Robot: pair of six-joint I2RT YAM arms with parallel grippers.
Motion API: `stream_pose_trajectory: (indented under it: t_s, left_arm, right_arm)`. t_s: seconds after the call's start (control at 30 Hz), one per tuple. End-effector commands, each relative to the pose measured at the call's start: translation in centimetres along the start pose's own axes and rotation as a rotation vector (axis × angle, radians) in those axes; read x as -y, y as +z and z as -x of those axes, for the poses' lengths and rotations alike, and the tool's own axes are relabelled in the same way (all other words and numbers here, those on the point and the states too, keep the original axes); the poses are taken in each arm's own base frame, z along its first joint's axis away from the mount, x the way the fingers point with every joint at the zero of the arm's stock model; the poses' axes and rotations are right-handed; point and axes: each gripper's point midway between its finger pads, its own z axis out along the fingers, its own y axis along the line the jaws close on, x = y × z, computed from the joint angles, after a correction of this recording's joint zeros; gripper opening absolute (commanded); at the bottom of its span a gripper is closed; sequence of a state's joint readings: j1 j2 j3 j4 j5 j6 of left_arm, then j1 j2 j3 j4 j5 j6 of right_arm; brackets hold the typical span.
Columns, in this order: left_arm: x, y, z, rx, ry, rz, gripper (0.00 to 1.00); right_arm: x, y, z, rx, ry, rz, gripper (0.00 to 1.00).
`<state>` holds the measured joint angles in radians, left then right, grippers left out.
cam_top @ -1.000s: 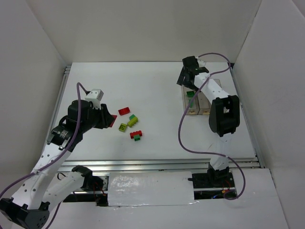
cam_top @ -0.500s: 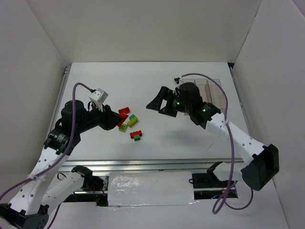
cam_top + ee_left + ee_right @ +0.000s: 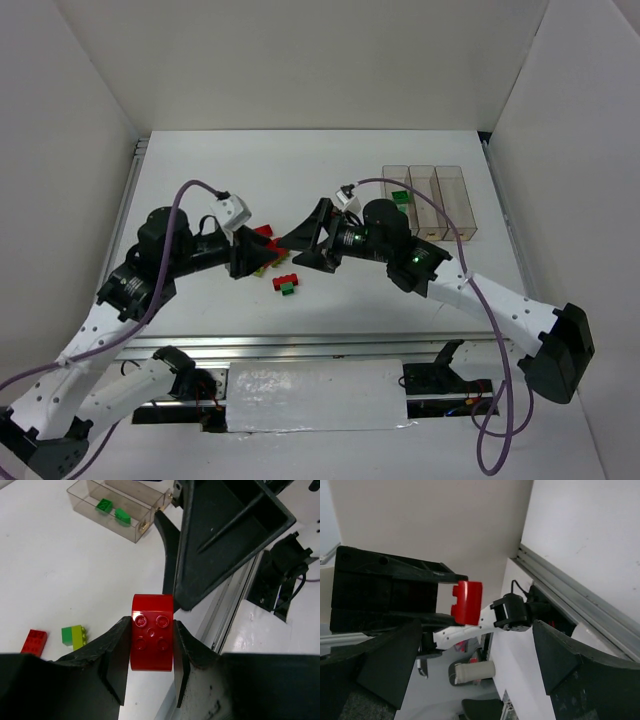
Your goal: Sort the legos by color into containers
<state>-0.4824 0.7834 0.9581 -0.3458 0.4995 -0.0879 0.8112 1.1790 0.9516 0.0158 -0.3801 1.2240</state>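
Grippers are pictured nose to nose above the middle of the white table (image 3: 340, 180). At the 9 o'clock side, the left gripper (image 3: 262, 256) is shown clamped on a rounded red lego (image 3: 152, 639), which is pinched studs-up between the black fingers (image 3: 116, 652) and held clear of the table. From the right wrist view, the same red lego (image 3: 466, 602) is seen jutting from those fingers, straight ahead of the camera. Loose legos are scattered on the table around the meeting point: a red one (image 3: 264, 231) at 12 o'clock of the left gripper, and a red and green cluster (image 3: 285, 284) at 6 o'clock. A joined green and yellow-green piece (image 3: 75, 635) is caught in the left wrist view. Facing the held lego, the right gripper (image 3: 296, 250) is shown with its jaws spread wide and nothing between them. Toward 2 o'clock, the three clear containers (image 3: 450, 200) are lined up in a row, and two green legos (image 3: 104, 505) are seen lying in the leftmost one.
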Motion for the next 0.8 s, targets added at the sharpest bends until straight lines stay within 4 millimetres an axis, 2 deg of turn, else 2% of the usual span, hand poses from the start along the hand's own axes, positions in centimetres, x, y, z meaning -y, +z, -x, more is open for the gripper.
stream_pose_trajectory:
  t_s: [0.0, 0.4, 0.77]
  left_arm:
    - [1.1, 0.7, 2.7, 0.018, 0.145, -0.035, 0.0]
    - [1.9, 0.6, 2.4, 0.039, 0.182, -0.066, 0.0]
    - [3.7, 0.0, 2.5, 0.06, 0.191, -0.151, 0.0]
  right_arm:
    - [-5.1, -1.2, 0.4, 0.04, -0.017, 0.154, 0.98]
    - [-5.0, -3.1, -1.6, 0.042, -0.052, 0.144, 0.94]
    - [-3.0, -0.8, -0.4, 0.088, -0.052, 0.054, 0.85]
